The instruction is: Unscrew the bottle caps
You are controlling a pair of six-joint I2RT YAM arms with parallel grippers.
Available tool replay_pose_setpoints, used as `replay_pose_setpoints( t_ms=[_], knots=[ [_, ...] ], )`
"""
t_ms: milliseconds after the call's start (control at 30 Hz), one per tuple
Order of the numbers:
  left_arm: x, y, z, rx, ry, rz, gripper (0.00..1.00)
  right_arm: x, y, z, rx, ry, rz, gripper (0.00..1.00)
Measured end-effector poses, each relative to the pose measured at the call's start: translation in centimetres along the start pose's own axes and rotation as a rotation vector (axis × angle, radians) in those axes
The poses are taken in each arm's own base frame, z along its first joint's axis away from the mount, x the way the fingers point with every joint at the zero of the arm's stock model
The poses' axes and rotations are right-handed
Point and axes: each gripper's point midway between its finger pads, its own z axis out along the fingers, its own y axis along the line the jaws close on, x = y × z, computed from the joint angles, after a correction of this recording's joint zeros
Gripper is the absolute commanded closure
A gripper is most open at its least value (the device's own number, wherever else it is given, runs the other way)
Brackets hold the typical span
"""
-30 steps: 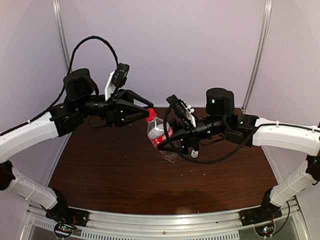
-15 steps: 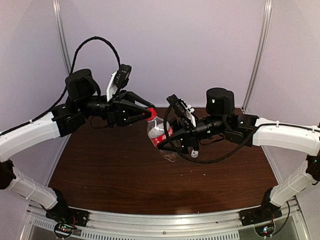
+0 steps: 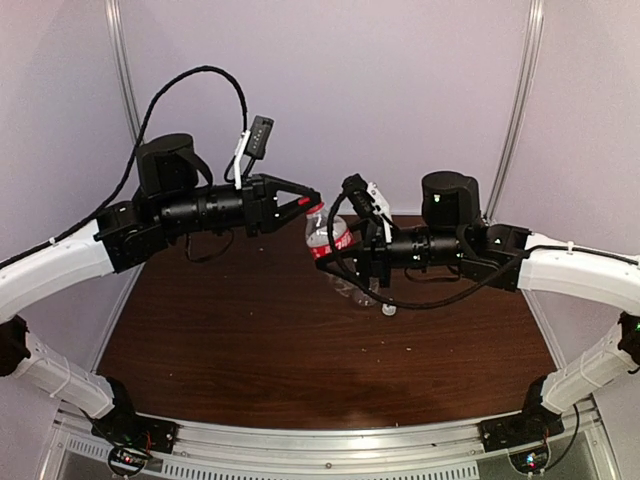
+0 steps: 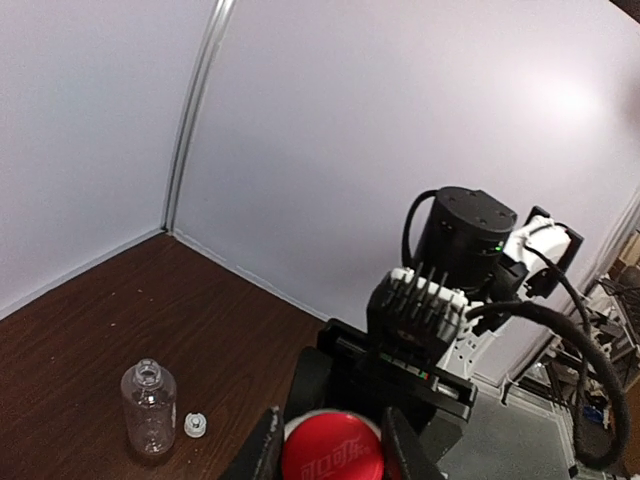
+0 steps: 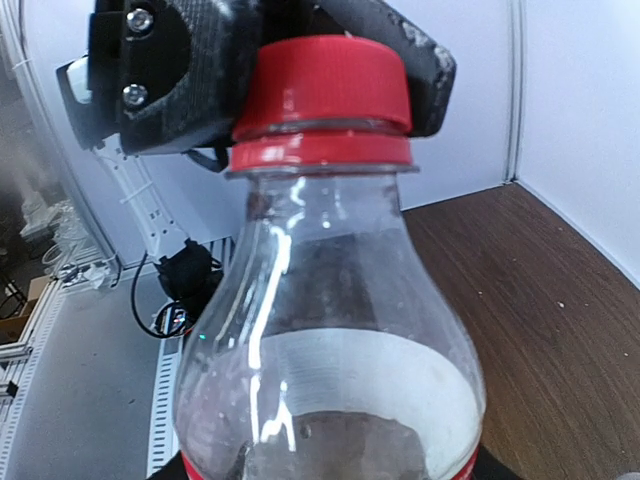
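The shorter bottle with the red label band hangs tilted in the air above the table. My right gripper is shut on its lower body. My left gripper is shut on its red cap. In the left wrist view that red cap fills the gap between the two black fingers. Seen from the right wrist, the red cap sits on the clear bottle with the left fingers clamped either side. An uncapped clear bottle stands on the table beside a white cap.
The brown table is walled by pale panels at the back and sides. The loose white cap lies under the right arm. The right arm's wrist sits to the right of the held bottle, and its cable loops across in front of it.
The left jaws were open around the red cap and have closed on it, and the left wrist has rolled. The bottle and both grippers have shifted slightly up and to the right.
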Motion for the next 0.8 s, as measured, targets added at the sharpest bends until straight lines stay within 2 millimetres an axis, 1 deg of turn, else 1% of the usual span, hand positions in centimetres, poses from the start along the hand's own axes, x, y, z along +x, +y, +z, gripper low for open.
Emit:
replay_pose_setpoints(
  t_ms=[100,233,300,433,467,500,567,600,667,800],
  knots=[
    [-0.2,1.3,0.3,-0.15,-0.022,-0.066,1.0,0.0,-1.3,0.0,0.085,-0.001,-0.002,0.68],
    [-0.2,2.2,0.4,-0.302,-0.038,-0.11,1.0,0.2,-2.2,0.0,0.148,0.003,-0.01,0.68],
    [-0.3,2.7,0.5,-0.351,-0.047,-0.122,0.96,0.2,-2.5,0.0,0.168,0.004,-0.013,0.68],
    [-0.2,3.1,0.5,-0.389,-0.055,-0.132,0.77,0.4,-2.8,0.0,0.187,0.012,-0.016,0.68],
    [-0.2,3.1,0.5,-0.389,-0.056,-0.131,0.69,0.4,-2.8,0.0,0.187,0.012,-0.016,0.68],
    [-0.2,3.1,0.5,-0.388,-0.058,-0.126,0.63,0.4,-2.8,0.0,0.187,0.011,-0.017,0.68],
    [-0.2,3.0,0.5,-0.382,-0.059,-0.104,0.53,0.4,-2.8,0.0,0.186,0.012,-0.02,0.67],
    [0.0,3.0,0.3,-0.382,-0.051,-0.082,0.49,0.5,-2.8,0.0,0.189,0.013,-0.015,0.67],
    [0.3,2.7,-0.1,-0.371,-0.036,-0.046,0.42,0.5,-3.2,-0.2,0.199,0.012,-0.011,0.66],
    [0.1,0.9,-0.9,-0.288,-0.008,0.048,0.27,0.8,-3.3,-0.3,0.186,0.017,-0.007,0.65]
  ],
)
